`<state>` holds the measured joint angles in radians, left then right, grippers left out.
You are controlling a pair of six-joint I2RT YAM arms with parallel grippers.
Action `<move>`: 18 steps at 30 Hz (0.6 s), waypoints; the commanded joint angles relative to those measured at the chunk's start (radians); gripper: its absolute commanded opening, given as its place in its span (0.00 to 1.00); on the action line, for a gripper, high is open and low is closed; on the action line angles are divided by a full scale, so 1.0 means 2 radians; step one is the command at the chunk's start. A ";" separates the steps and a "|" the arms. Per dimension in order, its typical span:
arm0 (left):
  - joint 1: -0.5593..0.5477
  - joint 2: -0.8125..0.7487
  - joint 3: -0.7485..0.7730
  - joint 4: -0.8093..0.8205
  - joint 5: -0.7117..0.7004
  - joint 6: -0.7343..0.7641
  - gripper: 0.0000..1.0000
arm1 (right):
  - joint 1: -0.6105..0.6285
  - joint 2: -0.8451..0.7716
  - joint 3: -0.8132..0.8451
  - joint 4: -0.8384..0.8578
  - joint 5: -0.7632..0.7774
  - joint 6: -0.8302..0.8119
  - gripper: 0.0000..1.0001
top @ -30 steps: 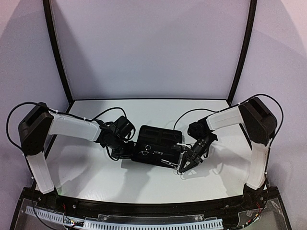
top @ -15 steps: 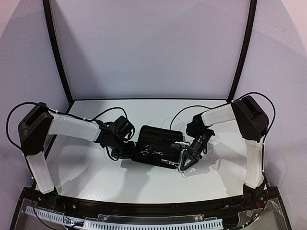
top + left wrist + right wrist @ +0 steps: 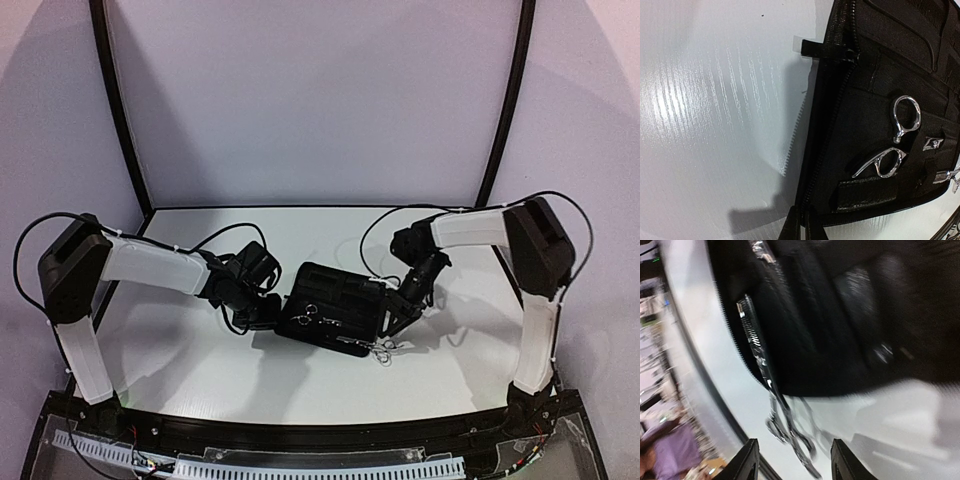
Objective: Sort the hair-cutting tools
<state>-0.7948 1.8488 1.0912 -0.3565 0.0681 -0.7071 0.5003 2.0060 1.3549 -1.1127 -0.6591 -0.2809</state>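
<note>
Over the last second the right jaws (image 3: 393, 320) had sprung apart and drawn back from the near right corner of the zip case (image 3: 335, 290). They held nothing. In the right wrist view the two fingers (image 3: 746, 462) stood well apart, with a loose pair of scissors (image 3: 790, 432) lying beyond the gap. From above, that pair of scissors (image 3: 379, 347) lay across the case's near right edge, its blades over the open case and its ring handles out over the white tabletop.

The left jaws (image 3: 262, 318) had not moved. They were closed tight at the case's left edge and seemed to pinch it, steadying the case; the left wrist view showed the fingertips (image 3: 800, 227) meeting at the zip.

A second pair of scissors (image 3: 900, 135) sat inside the open case, ring handles showing. The combs could not be made out with certainty.

Judging from this, one pair was stowed and the other had just been let go short of any pocket, so the sorting looked unfinished.
</note>
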 commanded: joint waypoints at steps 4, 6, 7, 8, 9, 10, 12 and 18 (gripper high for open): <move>0.008 0.046 -0.024 0.006 -0.037 0.010 0.01 | 0.032 -0.181 -0.101 0.113 0.172 0.081 0.51; 0.008 0.045 -0.025 0.004 -0.037 0.011 0.01 | 0.064 -0.201 -0.123 0.128 0.202 0.089 0.51; 0.008 0.045 -0.025 0.004 -0.038 0.011 0.01 | 0.081 -0.202 -0.129 0.135 0.213 0.094 0.51; 0.008 0.044 -0.025 0.004 -0.038 0.012 0.01 | 0.096 -0.203 -0.136 0.142 0.223 0.099 0.51; 0.008 0.044 -0.025 0.002 -0.039 0.012 0.01 | 0.108 -0.200 -0.138 0.148 0.243 0.104 0.51; 0.008 0.044 -0.024 0.001 -0.039 0.012 0.01 | 0.124 -0.196 -0.137 0.152 0.264 0.108 0.51; 0.008 0.043 -0.024 -0.002 -0.041 0.013 0.01 | 0.144 -0.185 -0.131 0.155 0.296 0.114 0.50; 0.008 0.043 -0.022 -0.009 -0.046 0.012 0.01 | 0.173 -0.171 -0.128 0.166 0.327 0.115 0.43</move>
<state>-0.7940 1.8484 1.0912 -0.3576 0.0677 -0.7063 0.8194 1.6527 1.0988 -0.8265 -0.1046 -0.0708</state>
